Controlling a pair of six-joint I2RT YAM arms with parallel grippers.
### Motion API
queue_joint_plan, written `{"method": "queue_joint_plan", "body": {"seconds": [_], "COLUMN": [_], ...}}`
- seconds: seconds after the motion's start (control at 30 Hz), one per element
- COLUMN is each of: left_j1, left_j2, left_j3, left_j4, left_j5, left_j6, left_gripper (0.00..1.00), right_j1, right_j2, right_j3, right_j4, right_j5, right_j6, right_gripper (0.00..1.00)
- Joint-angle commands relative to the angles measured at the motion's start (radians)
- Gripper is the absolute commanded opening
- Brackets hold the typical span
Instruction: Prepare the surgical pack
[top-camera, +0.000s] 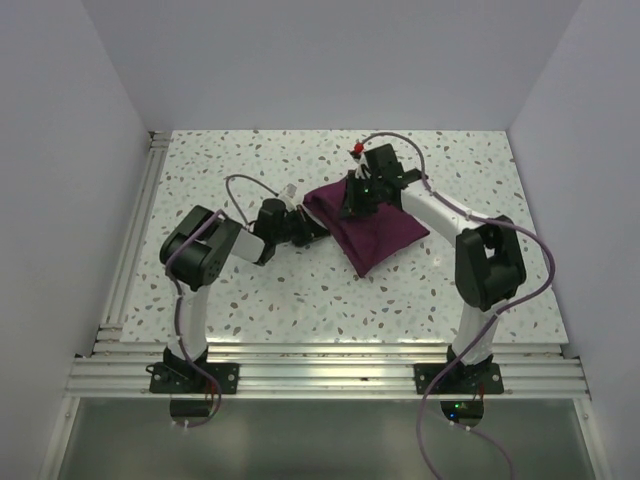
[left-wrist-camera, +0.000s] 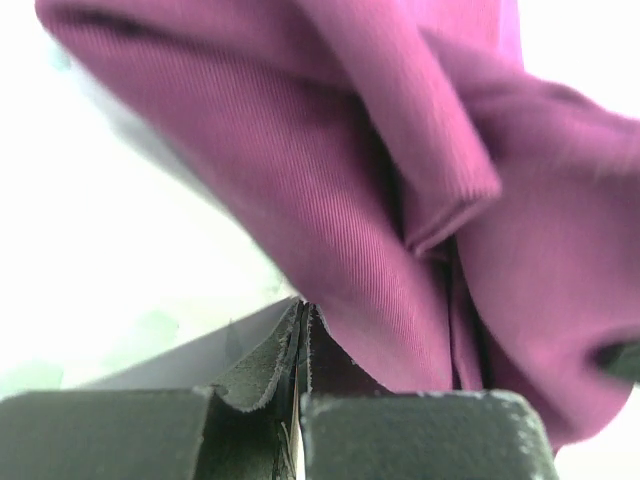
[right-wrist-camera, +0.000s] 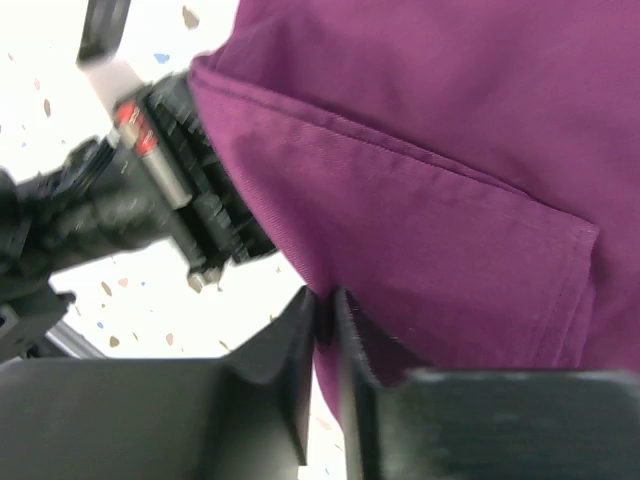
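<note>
Overhead, the left wall (top-camera: 60, 150) is plain pale grey, and it meets a slotted aluminium rail (top-camera: 135, 230) along the table's left edge. The tabletop (top-camera: 300, 310) is white with small grey and brown speckles. A second rail (top-camera: 320, 375) of the same kind runs along its near edge and carries both arm bases.

The left gripper (top-camera: 305, 228) lies low at the left corner of the surgical pack (top-camera: 372, 232). Left wrist view: its fingers (left-wrist-camera: 250, 370) are pressed together and the cloth meets their tips.

The pack is a folded maroon bundle, set askew, slightly right of table centre.

The right gripper (top-camera: 358, 200) is above the pack's far left edge. Right wrist view: only a thin slit shows between its fingers (right-wrist-camera: 285, 350) at a fold. Whether they pinch fabric cannot be told.

The back wall (top-camera: 330, 60) and right wall (top-camera: 590, 150) are bare.
</note>
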Motion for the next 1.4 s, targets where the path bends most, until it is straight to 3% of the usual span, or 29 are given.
{"method": "queue_joint_plan", "body": {"seconds": [0.0, 0.1, 0.13, 0.17, 0.23, 0.43, 0.8, 1.03, 1.37], "left_j1": [0.003, 0.000, 0.000, -0.003, -0.011, -0.044, -0.038, 0.000, 0.005], "left_j2": [-0.041, -0.074, -0.083, -0.098, -0.112, -0.138, -0.131, -0.131, -0.124], "left_j3": [-0.042, -0.057, -0.057, -0.060, -0.059, -0.057, -0.078, -0.121, -0.106], "left_j4": [-0.098, -0.130, -0.138, -0.155, -0.176, -0.193, -0.170, -0.089, -0.078], "left_j5": [-0.019, -0.046, -0.051, -0.060, -0.068, -0.086, -0.071, 0.000, 0.029], "left_j6": [0.085, 0.106, 0.111, 0.116, 0.128, 0.114, 0.082, 0.038, 0.038], "left_gripper": [0.00, 0.00, 0.00, 0.00, 0.00, 0.00, 0.00, 0.00, 0.00], "right_j1": [-0.041, -0.054, -0.055, -0.057, -0.057, -0.023, 0.178, 0.233, 0.258], "right_j2": [-0.005, -0.009, -0.008, -0.006, -0.011, -0.083, -0.206, -0.116, -0.014], "right_j3": [0.037, 0.049, 0.057, 0.060, 0.060, 0.008, -0.112, -0.051, 0.008], "right_j4": [0.071, 0.062, 0.061, 0.047, 0.042, 0.027, 0.056, 0.036, 0.047], "right_j5": [-0.062, -0.026, -0.020, -0.009, -0.016, 0.040, 0.453, 0.652, 0.738], "right_j6": [0.009, -0.014, -0.018, -0.026, -0.041, -0.124, -0.310, -0.360, -0.400], "right_gripper": [0.24, 0.34, 0.39, 0.52, 0.60, 0.74, 0.76, 0.74, 0.74]}}
